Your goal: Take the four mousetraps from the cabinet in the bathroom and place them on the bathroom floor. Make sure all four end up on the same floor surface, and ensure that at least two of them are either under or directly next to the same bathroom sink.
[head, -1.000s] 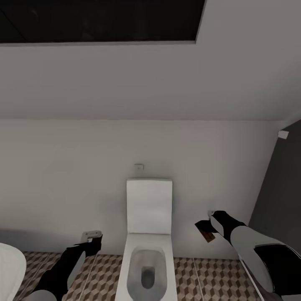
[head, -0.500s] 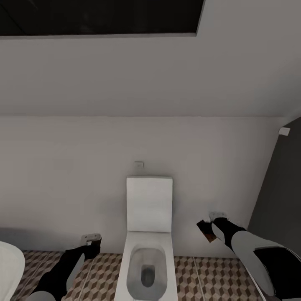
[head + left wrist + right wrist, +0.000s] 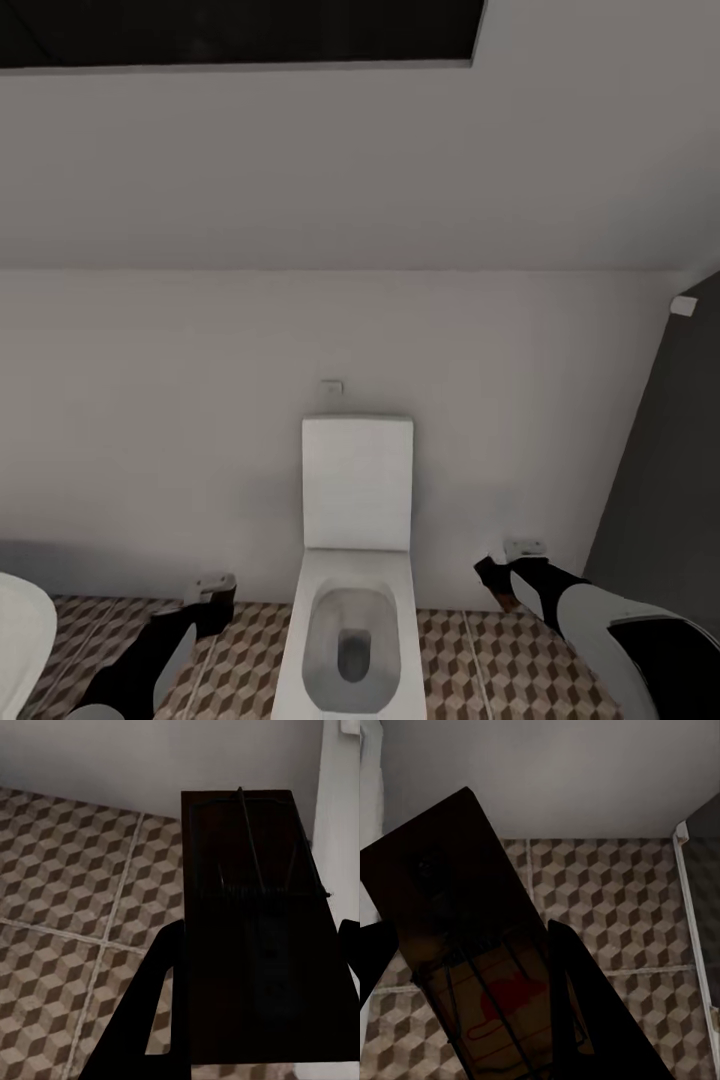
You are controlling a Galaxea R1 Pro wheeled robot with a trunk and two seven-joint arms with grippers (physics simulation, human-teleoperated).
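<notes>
Head view: the robot faced a white square-edged toilet (image 3: 355, 580) set against a pale wall (image 3: 200, 400), with the cube-patterned bathroom floor (image 3: 470, 660) spreading to either side of it. The left gripper (image 3: 213, 590) hung at one side of the toilet and the right gripper (image 3: 505, 570) at the other, both raised above the tiles.

Left wrist view: the jaws of the left gripper (image 3: 255, 967) were clamped on a mousetrap (image 3: 255, 907), a dark flat board that lay between the two fingers and reached out beyond their tips, its thin wire parts facing the camera. The bathroom floor (image 3: 67, 885) lay past the board, well apart from it.

Right wrist view: the jaws of the right gripper (image 3: 472, 967) were clamped on a second mousetrap (image 3: 457, 922), held tilted between the fingers, with a red printed mark and wire bars showing on the part nearest the wrist. One black finger (image 3: 585, 997) crossed in front of the board. The tiled floor (image 3: 615, 900) lay beyond the tips, not touching the board.
</notes>
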